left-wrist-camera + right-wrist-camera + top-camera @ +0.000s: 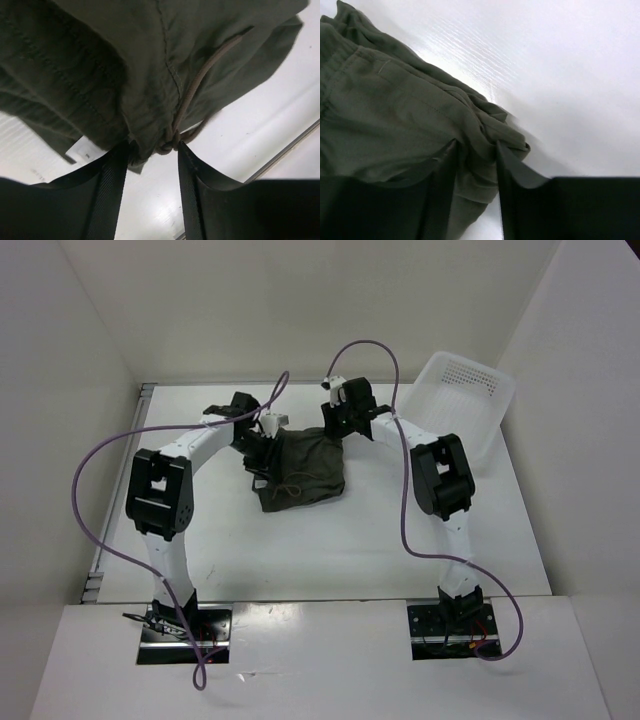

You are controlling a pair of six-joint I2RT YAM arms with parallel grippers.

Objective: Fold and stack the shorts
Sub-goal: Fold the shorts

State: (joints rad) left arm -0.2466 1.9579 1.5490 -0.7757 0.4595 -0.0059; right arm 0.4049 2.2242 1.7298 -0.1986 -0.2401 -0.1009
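The dark olive-green shorts lie bunched in a heap at the table's middle, with the tan drawstring on top. My left gripper is at their far left edge. In the left wrist view it is closing on a bunch of the shorts beside the drawstring knot. My right gripper is at the far right edge. In the right wrist view it is closing on a thick fold of the shorts.
A white perforated basket stands tilted at the back right, close behind the right arm. White walls enclose the table on the left, back and right. Purple cables loop over both arms.
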